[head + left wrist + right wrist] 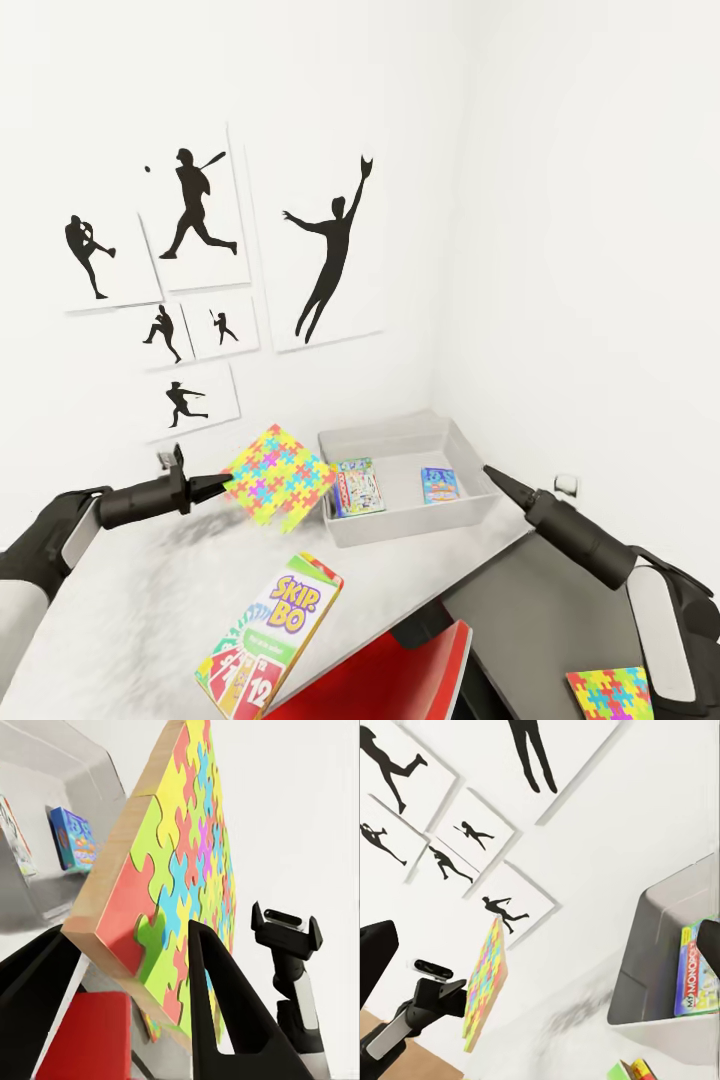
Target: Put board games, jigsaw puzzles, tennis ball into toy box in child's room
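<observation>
My left gripper [222,487] is shut on the edge of a bright jigsaw puzzle [278,476], held tilted in the air just left of the light grey toy box [400,525]. In the box lie a white-blue board game with a green edge [357,486] and a smaller blue one [439,485]. The Skip-Bo game [270,635] lies on the table [130,600] near its front edge. A second jigsaw puzzle [608,693] rests on the lower dark top. My right gripper [495,475] hovers open at the box's right side. The tennis ball and the bed are out of view.
A red chair [420,670] stands under the table's front edge. The dark grey lower top [540,620] joins the table on the right. White walls close the corner behind the box, with framed baseball silhouettes [200,210] on the left wall.
</observation>
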